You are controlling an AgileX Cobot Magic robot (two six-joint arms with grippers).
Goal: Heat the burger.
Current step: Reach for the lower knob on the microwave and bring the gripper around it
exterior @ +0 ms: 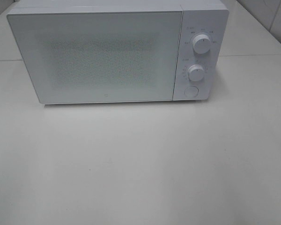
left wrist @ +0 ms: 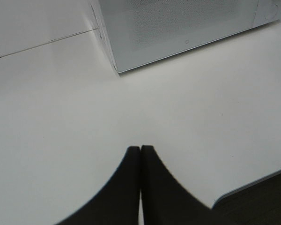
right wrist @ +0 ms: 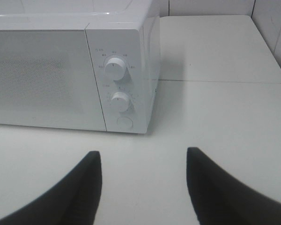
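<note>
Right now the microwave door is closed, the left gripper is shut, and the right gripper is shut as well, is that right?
Not quite. The microwave door is closed and the left gripper is shut, but the right gripper is open, not shut. The right wrist view shows its jaws standing well apart.

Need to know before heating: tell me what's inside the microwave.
The microwave door is shut and frosted with dots, showing only pale haze. Whatever is inside is hidden behind it; no burger shows anywhere in these views.

White table [exterior: 140, 168], white microwave [exterior: 103, 51] resting on it, door shut
</note>
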